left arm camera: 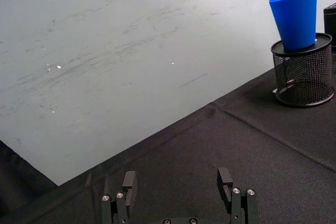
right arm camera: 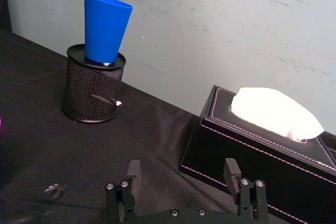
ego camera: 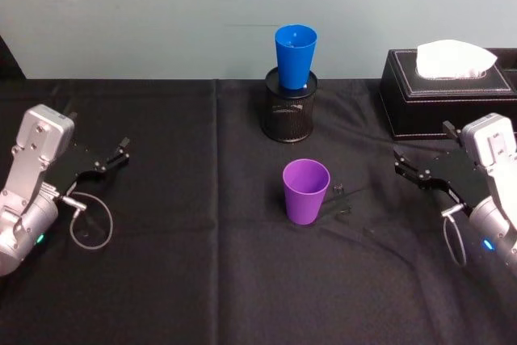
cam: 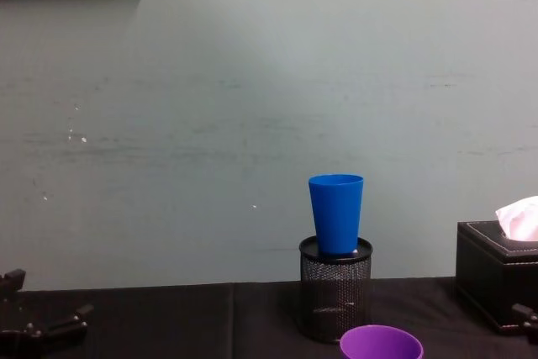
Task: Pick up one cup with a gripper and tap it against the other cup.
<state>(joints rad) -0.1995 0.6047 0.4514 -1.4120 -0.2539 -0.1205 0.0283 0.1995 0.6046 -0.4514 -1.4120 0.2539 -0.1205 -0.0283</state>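
Purple cup [ego camera: 306, 190] is standing upright, mouth up, on the black cloth of the bench [ego camera: 202, 280], about midway between the left and right edges and well clear of both claws. Nothing is touching it. From the chest view its rim [cam: 381, 342] is showing in front of the black mesh pen holder [cam: 335, 300].

Behind it, toward the far edge, the blue cup [ego camera: 296, 56] is sitting upright with its narrow base resting on the flat top of the mesh pen holder [ego camera: 289, 107], its wide rim rising above the holder. The two cups are apart.

A black tissue box [ego camera: 448, 90] with a white tissue poking out is lying at the far right corner.

The left claw [ego camera: 117, 155] is hovering near the left edge, pointing inward, its fingers [left arm camera: 129, 179] spread wide and holding nothing. The right claw [ego camera: 401, 166] is hanging near the right edge, just in front of the tissue box, its fingers [right arm camera: 134, 169] likewise spread wide and holding nothing.
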